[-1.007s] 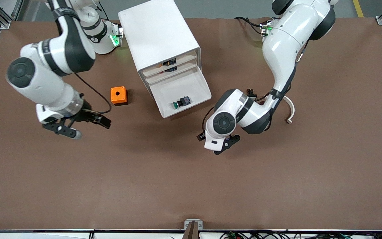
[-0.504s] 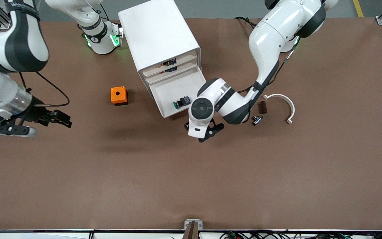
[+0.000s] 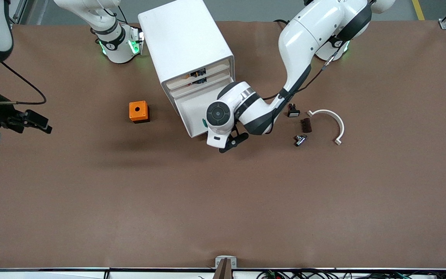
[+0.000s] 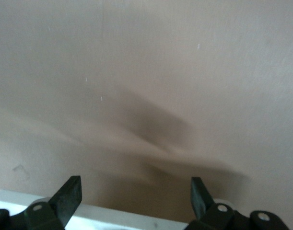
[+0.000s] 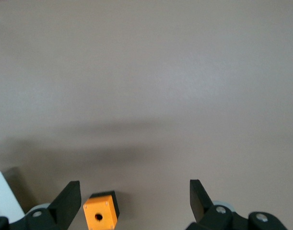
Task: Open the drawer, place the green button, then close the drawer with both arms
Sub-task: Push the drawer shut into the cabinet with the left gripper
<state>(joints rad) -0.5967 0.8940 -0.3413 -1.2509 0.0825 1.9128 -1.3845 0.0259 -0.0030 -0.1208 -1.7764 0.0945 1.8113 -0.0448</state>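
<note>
The brown table [image 3: 223,201] takes up most of the front view, and the white cabinet [image 3: 186,40] stands on it up near the arm bases, turned a bit so its drawer fronts face the camera end and slightly the left arm's end. The third drawer [image 3: 192,112] down is pulled out, a wide shallow white tray with its long side running along the cabinet front and sticking out toward the front camera. The left arm [image 3: 304,35] bends down over the open drawer's outer corner, and the left gripper [image 3: 229,144] hangs over the table just past the drawer's front edge; its wrist view shows the fingers [image 4: 69,196] spread wide with nothing between them and a strip of white at the frame's edge. The right gripper [image 3: 33,122] is out over the table at the right arm's end, fingers [image 5: 67,199] wide apart too. The orange box [image 3: 139,111] sits beside the cabinet. The button [image 3: 204,123] lies in the drawer, only a sliver of green cap showing by the wrist, so I can't tell which way it points.
</note>
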